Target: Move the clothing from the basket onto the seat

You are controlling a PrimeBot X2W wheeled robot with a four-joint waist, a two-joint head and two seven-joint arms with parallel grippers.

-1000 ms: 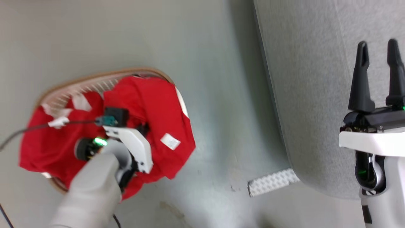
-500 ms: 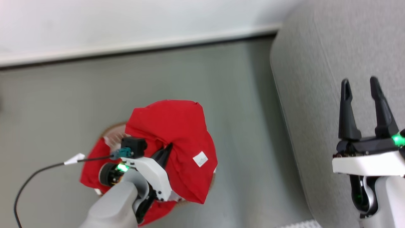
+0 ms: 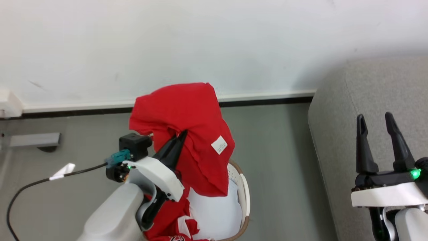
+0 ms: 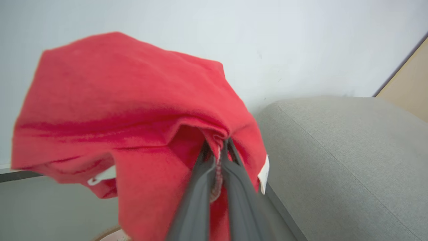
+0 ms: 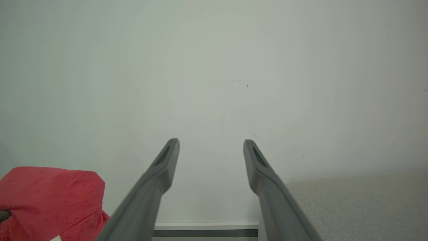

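Starting with the head view, the left gripper [image 3: 182, 135] is seen closed on the shirt [image 3: 187, 110], which is held up above the basket [image 3: 246, 197]. The cloth is draped over the dark fingers [image 3: 170, 151], and its white label [image 3: 219, 145] is turned toward the sofa [image 3: 337, 140]. The basket stands on the floor [image 3: 277, 160] under the gripper, and the jersey [image 3: 169, 217] is kept inside it beside pale padding [image 3: 214, 214]. The sofa is seen at the right, apart from the basket. The right gripper [image 3: 376, 122] is held in front of the sofa, with its fingers spread and empty. In the left wrist view, the two fingers are pressed together and a fold of red cloth is pinched between them near the tips. The rest of the shirt is spread above and to the left, and the sofa is seen behind it at the right. In the right wrist view, the fingers are held wide apart and are pointed at the wall [image 5: 214, 67]. The shirt is seen in the lower left corner and the sofa in the lower right.
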